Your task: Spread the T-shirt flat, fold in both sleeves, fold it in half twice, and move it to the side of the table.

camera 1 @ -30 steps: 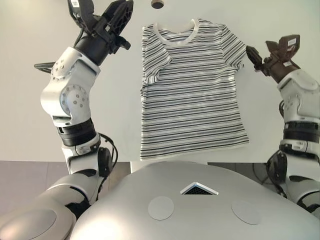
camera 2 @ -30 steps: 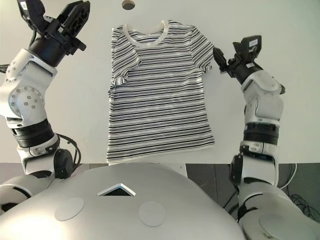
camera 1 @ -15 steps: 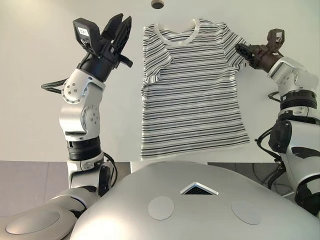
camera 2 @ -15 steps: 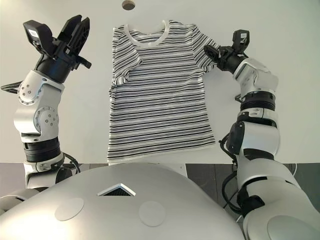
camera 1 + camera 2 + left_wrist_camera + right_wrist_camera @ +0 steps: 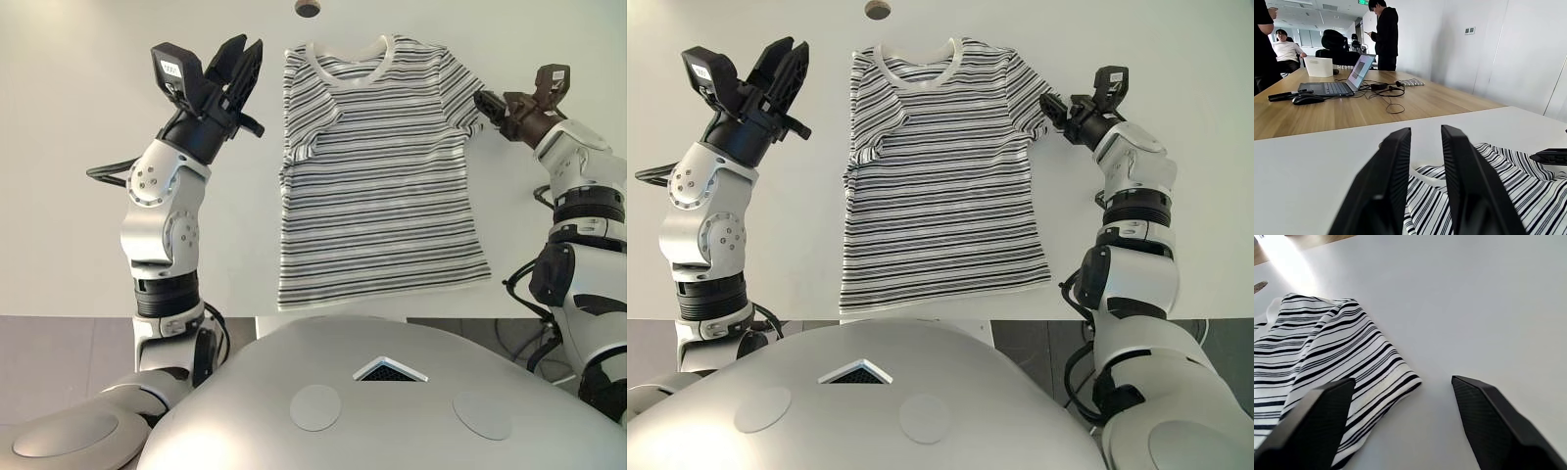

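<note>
A black-and-white striped T-shirt [image 5: 377,166] lies flat on the white table [image 5: 69,245], collar at the far side. Its sleeve on my left side is tucked in over the body [image 5: 302,147]. The other sleeve [image 5: 458,90] still sticks out to the right. My right gripper [image 5: 493,106] is open just off that sleeve's edge; in the right wrist view the sleeve tip [image 5: 1376,372] lies between its spread fingers [image 5: 1488,421]. My left gripper [image 5: 241,57] is held above the table left of the collar, open, with nothing between its fingers [image 5: 1464,186].
A dark round hole [image 5: 308,8] sits in the table beyond the collar. Bare white table stretches on both sides of the shirt. The table's near edge [image 5: 98,315] runs just below the hem. A wooden table with a laptop [image 5: 1347,83] stands in the room behind.
My right gripper came in to the sleeve's edge and has drawn back a little to the right. My left arm drew in and lowered, then nearly stopped. The shirt lies as before.
</note>
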Available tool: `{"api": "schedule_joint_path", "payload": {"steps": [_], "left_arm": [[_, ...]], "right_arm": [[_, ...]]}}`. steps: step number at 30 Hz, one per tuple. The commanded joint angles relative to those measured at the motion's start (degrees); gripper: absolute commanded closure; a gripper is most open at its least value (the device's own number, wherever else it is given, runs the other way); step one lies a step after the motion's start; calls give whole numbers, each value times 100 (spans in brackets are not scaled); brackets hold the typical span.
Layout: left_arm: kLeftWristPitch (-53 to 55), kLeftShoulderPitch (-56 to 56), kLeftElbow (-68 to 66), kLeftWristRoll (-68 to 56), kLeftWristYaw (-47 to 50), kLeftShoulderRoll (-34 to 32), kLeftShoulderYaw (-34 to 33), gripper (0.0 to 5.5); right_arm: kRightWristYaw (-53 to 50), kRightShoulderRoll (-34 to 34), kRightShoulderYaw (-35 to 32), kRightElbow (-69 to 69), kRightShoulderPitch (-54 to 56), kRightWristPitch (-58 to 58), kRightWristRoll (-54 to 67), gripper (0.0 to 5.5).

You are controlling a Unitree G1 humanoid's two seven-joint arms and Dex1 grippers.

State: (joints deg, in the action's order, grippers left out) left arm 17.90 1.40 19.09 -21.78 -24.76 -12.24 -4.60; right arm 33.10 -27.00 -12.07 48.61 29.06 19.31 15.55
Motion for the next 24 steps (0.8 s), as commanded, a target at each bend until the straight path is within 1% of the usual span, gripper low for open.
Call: {"api": "schedule_joint_path", "payload": {"steps": [1,3,7,21,22,24], "left_arm": [[-58,-2,37,60,36,-59,43,438],[-59,-13,54,63,41,-61,44,433],[-45,-52,109,64,66,-57,58,433],[-36,-34,45,68,79,-70,93,433],[-37,-33,41,70,80,-67,98,433],[-41,-31,23,77,82,-62,109,433]], "right_arm": [[-34,8,69,100,-75,-14,-145,178],[-20,31,102,103,-81,-41,-171,205],[27,43,143,36,-121,-42,-213,291],[79,123,158,-56,-145,-66,-268,536],[83,127,161,-76,-152,-63,-269,549],[93,143,174,-133,-174,-58,-274,549]]}}
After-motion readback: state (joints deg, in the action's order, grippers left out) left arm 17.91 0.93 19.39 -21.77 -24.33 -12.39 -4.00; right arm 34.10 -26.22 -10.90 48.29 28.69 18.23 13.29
